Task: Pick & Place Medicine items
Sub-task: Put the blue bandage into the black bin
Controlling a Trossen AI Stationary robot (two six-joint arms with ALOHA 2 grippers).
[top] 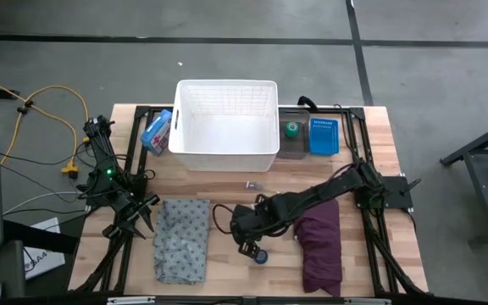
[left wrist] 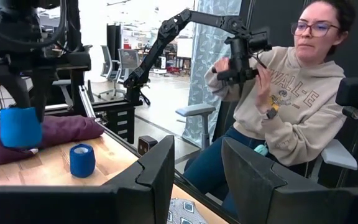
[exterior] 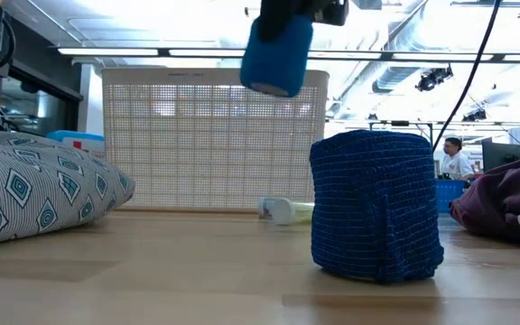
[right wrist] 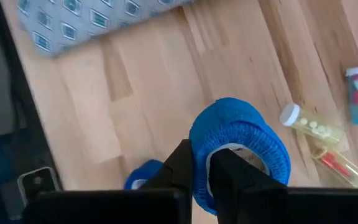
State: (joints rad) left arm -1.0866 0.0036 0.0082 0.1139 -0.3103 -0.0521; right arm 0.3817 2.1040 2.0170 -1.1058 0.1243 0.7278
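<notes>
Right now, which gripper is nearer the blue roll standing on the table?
Right. The right gripper hangs just beside the standing blue roll, shut on another blue roll. The left gripper waits across the grey patterned cloth.

We saw a white basket [top: 226, 135] at the bench's [top: 227, 271] back, a patterned grey cloth [top: 181, 239] and a purple cloth [top: 320, 244] nearer.

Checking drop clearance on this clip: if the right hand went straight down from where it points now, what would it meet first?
Probably bare wooden tabletop. The right hand holds a blue bandage-tape roll above it; the second blue roll stands close by, so depth leaves doubt.
</notes>
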